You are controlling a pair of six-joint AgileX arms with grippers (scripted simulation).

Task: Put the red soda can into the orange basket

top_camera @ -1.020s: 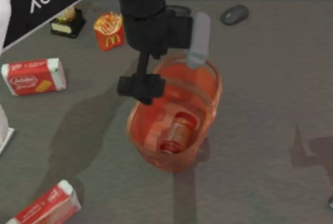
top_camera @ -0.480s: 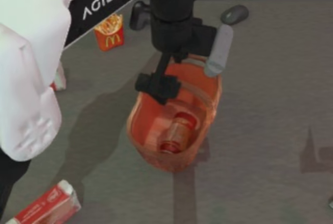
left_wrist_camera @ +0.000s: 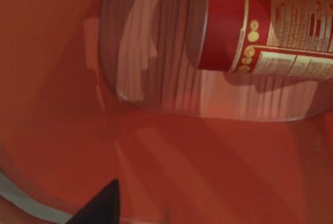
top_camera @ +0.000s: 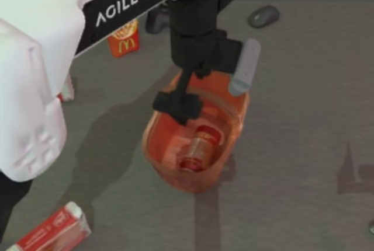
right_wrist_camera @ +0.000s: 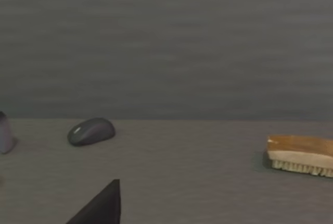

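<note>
Red soda can (top_camera: 200,147) lying on its side inside the orange basket (top_camera: 153,146), task apparently done; my left gripper (top_camera: 177,104) above the basket's rim holds nothing, opening indeterminable.

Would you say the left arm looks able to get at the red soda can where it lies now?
Probably yes: the left gripper hangs above the orange basket's rim, higher than the red soda can lying on its side, with nothing between them.

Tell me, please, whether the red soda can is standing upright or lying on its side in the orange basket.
Lying on its side. The red soda can rests lengthwise on the floor of the orange basket, touching no gripper; the left wrist view shows its label sideways.
</note>
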